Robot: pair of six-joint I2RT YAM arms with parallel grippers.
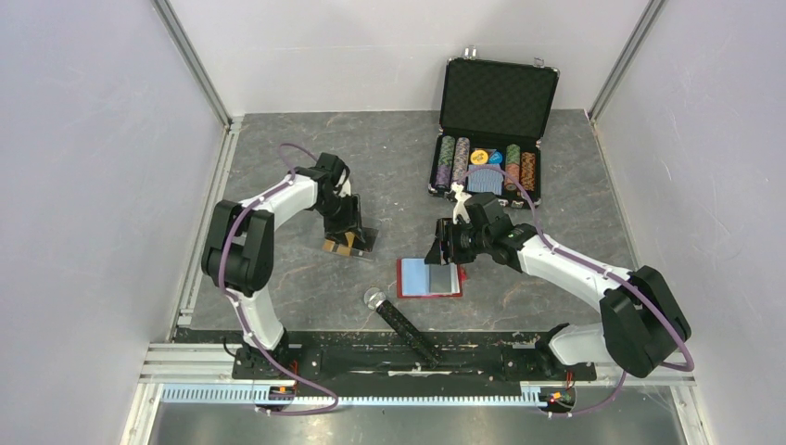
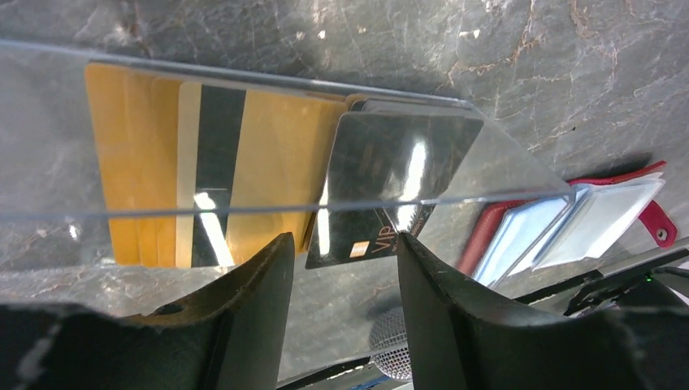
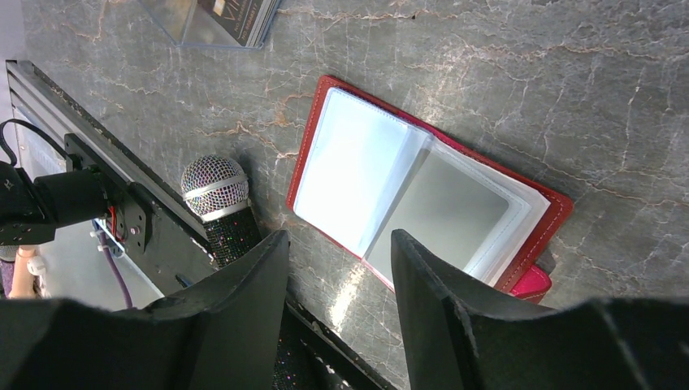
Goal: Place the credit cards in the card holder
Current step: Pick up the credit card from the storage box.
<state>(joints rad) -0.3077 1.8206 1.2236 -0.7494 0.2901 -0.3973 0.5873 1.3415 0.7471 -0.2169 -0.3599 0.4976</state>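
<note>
Left wrist: one black card, several gold cards, one card holder; left pincer, right pincer spread.

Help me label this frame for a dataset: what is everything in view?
credit cards: a few, orange-gold and black, inside the clear case
clear case: one, transparent, left of centre
card holder: one, red with pale sleeves, open at table centre
microphone: one, black with silver head, near edge
poker-chip case: one, black, open, far right
chips: several rows, mixed colours, in that case
card deck: one, blue, among the chips
table: one, grey marbled
left gripper: open, over the clear case
right gripper: open, over the card holder
</note>
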